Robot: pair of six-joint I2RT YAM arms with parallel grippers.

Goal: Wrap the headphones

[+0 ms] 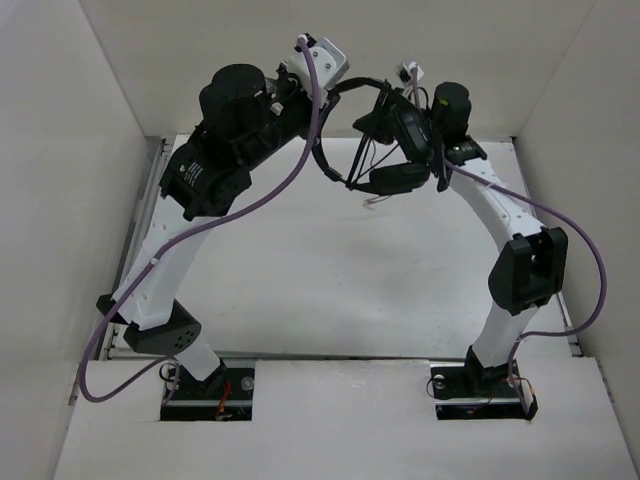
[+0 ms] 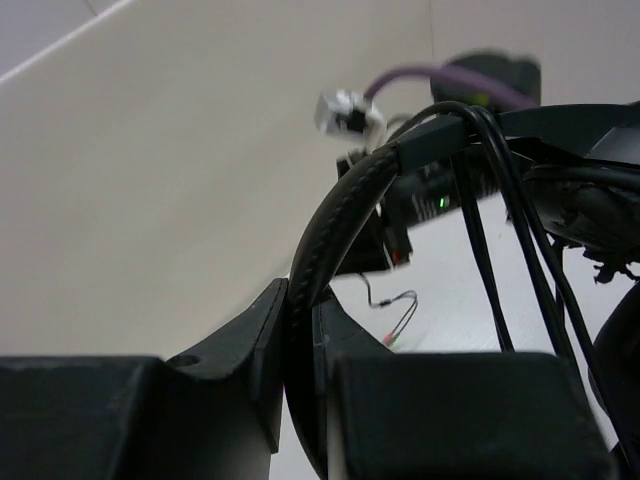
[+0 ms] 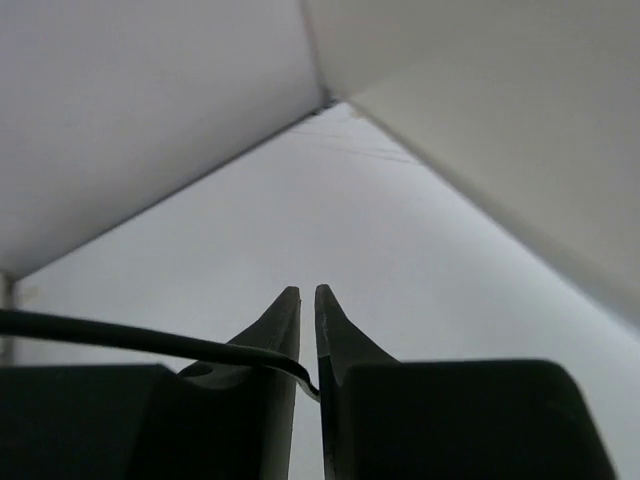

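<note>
I count one pair of headphones (image 1: 398,180), held in the air over the far middle of the table (image 1: 330,290), between the left arm (image 1: 225,150) and the right arm (image 1: 500,215). The left jaws pinch its headband (image 2: 335,225). The right jaws are slightly open around its one thin cable (image 3: 120,335). Two purple robot cables (image 1: 290,185) loop nearby, one just beside the headband.
</note>
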